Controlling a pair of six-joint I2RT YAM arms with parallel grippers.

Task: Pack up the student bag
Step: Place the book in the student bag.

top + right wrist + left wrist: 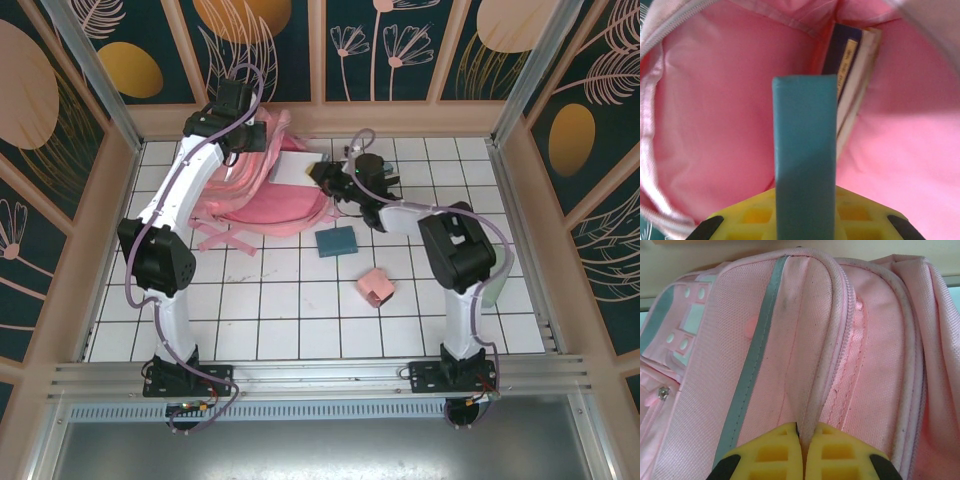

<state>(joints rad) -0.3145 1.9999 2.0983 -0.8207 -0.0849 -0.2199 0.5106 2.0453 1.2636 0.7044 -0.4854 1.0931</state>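
The student bag (pixel 268 195) lies at the back left of the table, pink, with its mouth facing right. In the left wrist view its outer fabric (pixel 790 340) carries a grey strip, and my left gripper (pixel 804 434) is shut on the piped edge beside the zipper. The left gripper (pixel 238 122) sits at the bag's far top. My right gripper (pixel 338 180) is at the bag's mouth. It is shut (pixel 805 202) on a flat teal item (pixel 805 150) held upright inside the pink lining (pixel 715 110). A dark-covered book (pixel 847 85) stands deeper in the bag.
A teal book (pixel 337 241) lies on the white tiles just right of the bag's straps. A small pink box (pixel 376 288) sits nearer the front. A pale green object (pixel 498 272) rests by the right arm. Wooden walls ring the table.
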